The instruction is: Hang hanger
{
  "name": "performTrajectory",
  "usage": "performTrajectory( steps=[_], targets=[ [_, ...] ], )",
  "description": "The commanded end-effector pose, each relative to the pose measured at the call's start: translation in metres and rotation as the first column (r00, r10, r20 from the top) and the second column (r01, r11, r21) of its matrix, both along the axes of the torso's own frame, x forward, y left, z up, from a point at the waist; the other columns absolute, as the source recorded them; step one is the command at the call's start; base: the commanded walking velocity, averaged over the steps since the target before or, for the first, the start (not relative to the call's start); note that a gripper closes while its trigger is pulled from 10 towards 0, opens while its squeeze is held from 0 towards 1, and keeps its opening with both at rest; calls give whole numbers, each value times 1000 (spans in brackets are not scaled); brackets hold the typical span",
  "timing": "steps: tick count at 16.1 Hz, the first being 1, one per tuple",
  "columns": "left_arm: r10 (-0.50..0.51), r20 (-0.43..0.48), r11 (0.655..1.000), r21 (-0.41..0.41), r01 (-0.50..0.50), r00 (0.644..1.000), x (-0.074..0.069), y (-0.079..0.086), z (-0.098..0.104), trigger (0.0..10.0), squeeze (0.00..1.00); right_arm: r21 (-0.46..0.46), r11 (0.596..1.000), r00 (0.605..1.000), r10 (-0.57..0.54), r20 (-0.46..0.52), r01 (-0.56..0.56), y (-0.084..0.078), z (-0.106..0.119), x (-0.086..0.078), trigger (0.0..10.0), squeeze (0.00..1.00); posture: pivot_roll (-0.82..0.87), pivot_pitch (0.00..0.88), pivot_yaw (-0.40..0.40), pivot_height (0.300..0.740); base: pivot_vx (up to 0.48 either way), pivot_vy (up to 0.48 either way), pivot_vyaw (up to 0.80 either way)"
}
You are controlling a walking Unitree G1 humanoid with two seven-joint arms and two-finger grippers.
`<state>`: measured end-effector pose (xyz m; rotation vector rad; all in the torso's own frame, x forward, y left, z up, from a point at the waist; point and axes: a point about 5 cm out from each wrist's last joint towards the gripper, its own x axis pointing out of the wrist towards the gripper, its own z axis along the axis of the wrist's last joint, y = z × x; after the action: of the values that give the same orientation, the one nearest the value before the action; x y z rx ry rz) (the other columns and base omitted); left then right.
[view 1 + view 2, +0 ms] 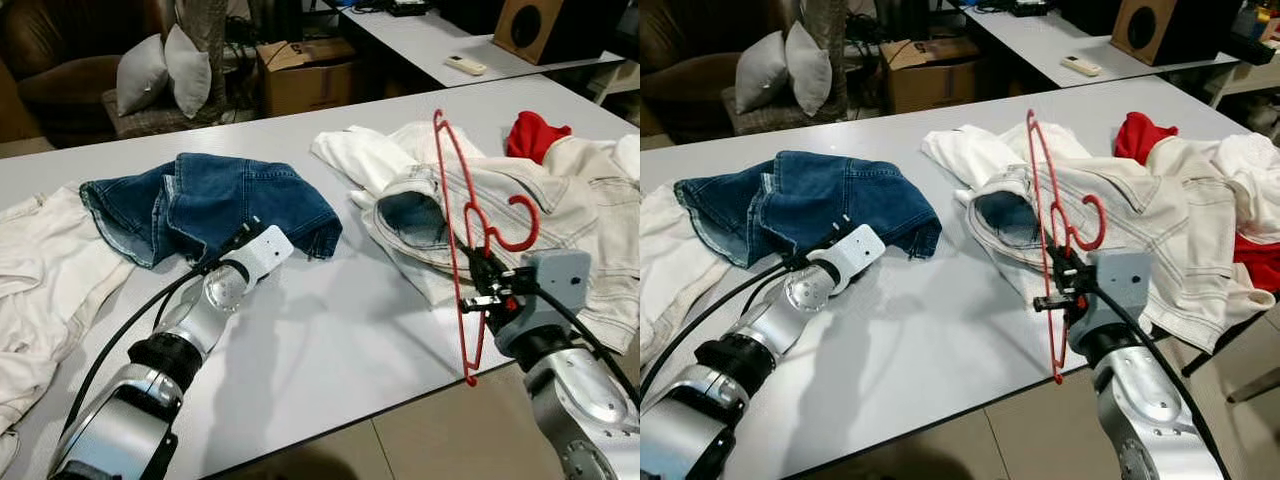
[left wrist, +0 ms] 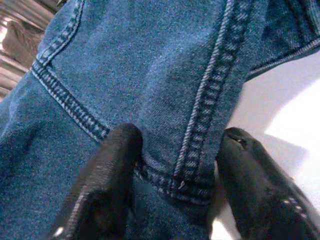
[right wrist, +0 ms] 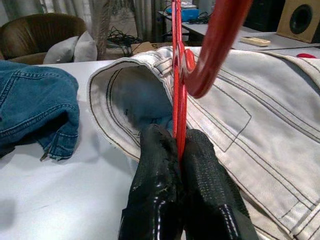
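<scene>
Nearest the camera, the right gripper (image 1: 478, 283) holds a red hanger (image 1: 463, 235) upright above the near edge of the grey table (image 1: 330, 340), its two black fingers (image 3: 155, 200) pressed tight together on the hanger's thin wire. The hanger's hook curls over an off-white denim garment (image 1: 1160, 230) that lies beside it on the table, touching a red cloth (image 1: 535, 133) farther back. Across the table, the left gripper (image 1: 232, 243) rests at the edge of a blue denim garment (image 1: 210, 205), its fingers (image 2: 100, 190) spread apart with a seamed fold of the fabric between them. Another pale garment (image 1: 40, 270) lies at the table's left end.
</scene>
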<state>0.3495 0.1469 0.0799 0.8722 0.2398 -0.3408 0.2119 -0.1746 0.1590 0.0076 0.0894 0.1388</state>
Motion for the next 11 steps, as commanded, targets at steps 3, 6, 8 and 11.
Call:
performTrajectory(
  steps=[3, 6, 8, 11],
  targets=[
    [23, 3, 1000, -6, -23, 1000, 2, 4, 0, 0, 0, -23, 1000, 1000, 18, 11, -18, 2, 0, 2, 10000, 0, -55, 14, 14, 740, 0, 0, 0],
    [21, 1, 1000, -19, -21, 1000, 2, 5, -1, 0, 0, -26, 999, 1000, 21, 14, -21, 3, 0, 3, 10000, 0, -53, 13, 14, 740, 0, 0, 0],
    [21, -6, 999, -33, -21, 1000, 2, 6, -2, 0, 0, -30, 999, 1000, 23, 16, -22, 3, -1, 3, 10000, 0, -52, 13, 16, 740, 0, 0, 0],
    [19, -22, 993, -114, -22, 1000, 3, 8, 2, 0, 0, -38, 999, 999, 34, 27, -33, 5, 0, 5, 10000, 0, -48, 12, 13, 740, 0, 0, 0]
  ],
)
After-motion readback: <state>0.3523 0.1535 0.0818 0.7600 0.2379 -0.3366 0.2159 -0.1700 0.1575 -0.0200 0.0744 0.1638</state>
